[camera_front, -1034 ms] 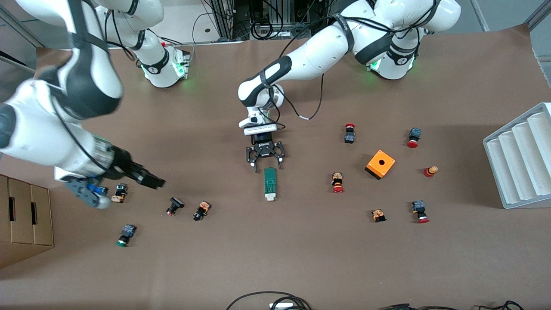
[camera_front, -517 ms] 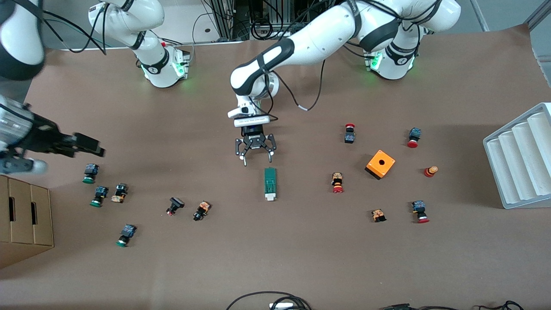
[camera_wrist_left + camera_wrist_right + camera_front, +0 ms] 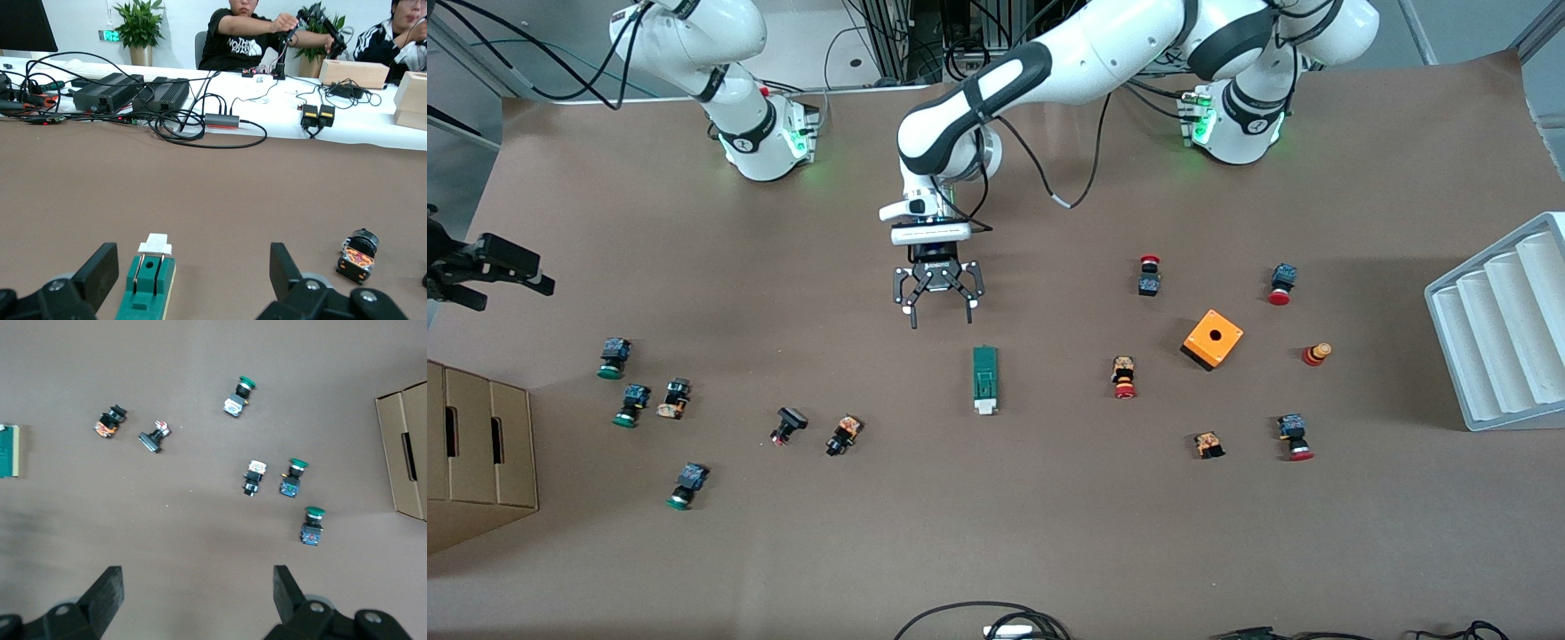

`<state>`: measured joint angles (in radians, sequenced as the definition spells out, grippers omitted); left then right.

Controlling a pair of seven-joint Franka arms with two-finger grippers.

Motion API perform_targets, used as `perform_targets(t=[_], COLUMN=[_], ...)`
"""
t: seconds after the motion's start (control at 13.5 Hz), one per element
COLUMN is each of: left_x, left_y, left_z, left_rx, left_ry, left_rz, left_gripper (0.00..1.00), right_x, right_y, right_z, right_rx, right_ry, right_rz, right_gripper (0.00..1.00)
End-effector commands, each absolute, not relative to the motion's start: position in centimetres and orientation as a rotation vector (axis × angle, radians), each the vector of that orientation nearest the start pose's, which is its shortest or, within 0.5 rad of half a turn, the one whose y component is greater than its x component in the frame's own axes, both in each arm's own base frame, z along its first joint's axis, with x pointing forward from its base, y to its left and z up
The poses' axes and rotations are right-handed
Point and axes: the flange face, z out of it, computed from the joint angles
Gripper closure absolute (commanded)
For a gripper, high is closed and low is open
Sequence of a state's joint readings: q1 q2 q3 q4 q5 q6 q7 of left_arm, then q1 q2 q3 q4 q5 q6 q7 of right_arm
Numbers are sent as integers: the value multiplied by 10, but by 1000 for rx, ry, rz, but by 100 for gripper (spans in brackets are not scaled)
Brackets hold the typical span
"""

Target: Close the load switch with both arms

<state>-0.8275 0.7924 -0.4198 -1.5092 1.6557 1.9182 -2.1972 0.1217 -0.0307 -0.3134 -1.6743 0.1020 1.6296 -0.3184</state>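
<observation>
The load switch (image 3: 984,380) is a narrow green block lying flat mid-table, its white handle end nearer the front camera. My left gripper (image 3: 942,317) is open and empty, hovering just short of the switch's green end, toward the robots' bases. In the left wrist view the switch (image 3: 148,287) lies close by one finger (image 3: 100,272) of the left gripper (image 3: 193,275), white handle pointing away. My right gripper (image 3: 511,271) is open and empty, high over the table edge at the right arm's end. The right wrist view shows its gripper (image 3: 197,595) and the switch (image 3: 8,450) at the frame's edge.
An orange square box (image 3: 1213,339) and several push buttons (image 3: 1123,377) lie toward the left arm's end. More buttons (image 3: 843,434) lie toward the right arm's end. A cardboard box (image 3: 476,453) and a white ribbed tray (image 3: 1503,324) sit at the table's ends.
The right arm has swung up and away from the buttons to the table's edge, uncovering two green buttons. The left gripper has drawn back from the switch toward the bases, still open.
</observation>
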Motion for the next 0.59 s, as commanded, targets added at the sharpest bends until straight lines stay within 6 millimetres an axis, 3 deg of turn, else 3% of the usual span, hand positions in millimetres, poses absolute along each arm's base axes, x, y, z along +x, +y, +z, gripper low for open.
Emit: perform_targets(t=[0.0, 0.3, 0.52], left_x=[355, 372, 386], left_y=[-622, -613, -600], left_z=[285, 325, 370], left_rx=[-2674, -2709, -2718], left_ry=[-120, -65, -7], left_rz=[-1590, -1478, -1360], left_gripper=[0, 0, 0], right_x=[538, 539, 541], right_y=[-93, -93, -93], right_z=[596, 597, 600], right_rx=[-3047, -3078, -3080], right_ry=[-211, -216, -219], right_rz=[0, 8, -1], right_gripper=[0, 0, 0])
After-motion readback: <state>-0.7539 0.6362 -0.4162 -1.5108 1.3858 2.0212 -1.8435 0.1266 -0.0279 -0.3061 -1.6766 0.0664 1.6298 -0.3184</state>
